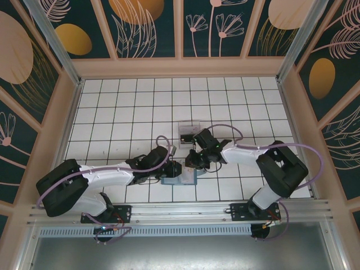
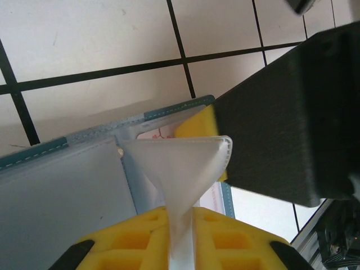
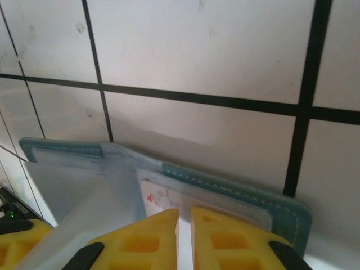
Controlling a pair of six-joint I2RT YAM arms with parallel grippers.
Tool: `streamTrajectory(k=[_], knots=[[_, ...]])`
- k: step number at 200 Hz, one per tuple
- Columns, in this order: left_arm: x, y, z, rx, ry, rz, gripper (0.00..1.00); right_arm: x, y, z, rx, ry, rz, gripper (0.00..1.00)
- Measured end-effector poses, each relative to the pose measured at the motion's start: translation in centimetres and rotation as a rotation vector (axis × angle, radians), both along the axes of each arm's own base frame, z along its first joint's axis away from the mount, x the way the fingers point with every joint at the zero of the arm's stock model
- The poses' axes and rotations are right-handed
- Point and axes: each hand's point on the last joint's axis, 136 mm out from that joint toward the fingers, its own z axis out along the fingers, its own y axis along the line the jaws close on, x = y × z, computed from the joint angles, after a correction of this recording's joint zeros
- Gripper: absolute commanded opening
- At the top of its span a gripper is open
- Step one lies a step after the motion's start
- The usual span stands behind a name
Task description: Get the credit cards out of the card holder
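One pale credit card (image 3: 169,199) with red print shows, tucked in a pocket of the open card holder (image 1: 179,180). It is judged light, stiff and slick, best taken by its exposed edge. The holder looks soft and floppy and lies flat. Left gripper (image 2: 180,239) pinches the holder's clear pocket sleeve. Right gripper (image 3: 184,230) has its pads nearly together over the holder's card side; whether a card edge sits between them cannot be told. White tiled table (image 1: 129,107) lies under the holder, clear plastic tray (image 1: 188,132) just beyond it, patterned walls (image 1: 146,28) well beyond.

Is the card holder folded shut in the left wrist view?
No, the card holder lies open, its blue-grey inside showing, and the left pincer pinches a translucent inner flap.
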Motion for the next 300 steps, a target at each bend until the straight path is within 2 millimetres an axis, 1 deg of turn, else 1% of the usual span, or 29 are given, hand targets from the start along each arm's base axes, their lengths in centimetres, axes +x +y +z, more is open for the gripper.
streamTrajectory(k=[22, 36, 51, 70, 93, 109, 121, 126, 152, 189, 215, 257, 278, 300], knots=[[0.1, 0.3, -0.1, 0.013, -0.001, 0.012, 0.32, -0.4, 0.4, -0.2, 0.014, 0.009, 0.015, 0.14], [0.2, 0.7, 0.0, 0.031, -0.005, 0.024, 0.33, -0.4, 0.7, 0.0, 0.025, 0.004, 0.019, 0.14], [0.4, 1.1, 0.6, 0.044, -0.018, 0.04, 0.35, -0.3, 0.8, 0.1, 0.032, 0.003, 0.018, 0.14], [1.0, 1.5, 2.5, 0.041, -0.057, 0.066, 0.39, -0.4, 0.9, 0.2, 0.038, 0.005, 0.022, 0.14], [1.9, 2.2, 5.9, 0.013, -0.131, 0.112, 0.41, -0.6, 1.3, 0.4, 0.041, 0.003, 0.035, 0.15], [2.4, 2.9, 8.4, -0.017, -0.185, 0.152, 0.44, -0.6, 2.0, 1.1, 0.053, -0.009, 0.05, 0.15], [2.6, 3.7, 9.8, -0.034, -0.221, 0.182, 0.5, -0.5, 2.7, 1.6, 0.065, -0.02, 0.061, 0.15], [2.7, 3.9, 10.2, -0.038, -0.232, 0.193, 0.51, -0.4, 2.9, 1.8, 0.069, -0.024, 0.065, 0.16], [3.1, 5.7, 12.0, -0.046, -0.285, 0.263, 0.52, -0.1, 4.2, 2.4, 0.078, -0.032, 0.087, 0.16], [3.3, 7.9, 13.9, -0.064, -0.341, 0.339, 0.54, -0.4, 4.9, 1.8, 0.062, -0.015, 0.107, 0.16], [3.2, 8.8, 14.3, -0.083, -0.356, 0.372, 0.53, -1.0, 5.5, 1.0, 0.043, 0.002, 0.127, 0.16], [3.1, 9.5, 13.2, -0.052, -0.339, 0.398, 0.54, -1.6, 6.8, 0.0, 0.024, 0.021, 0.161, 0.16], [3.3, 9.7, 12.7, -0.038, -0.331, 0.411, 0.54, -1.9, 7.1, -0.8, 0.015, 0.031, 0.166, 0.16], [3.4, 9.6, 12.0, -0.015, -0.315, 0.416, 0.54, -1.8, 7.3, -0.9, 0.02, 0.033, 0.163, 0.15]])
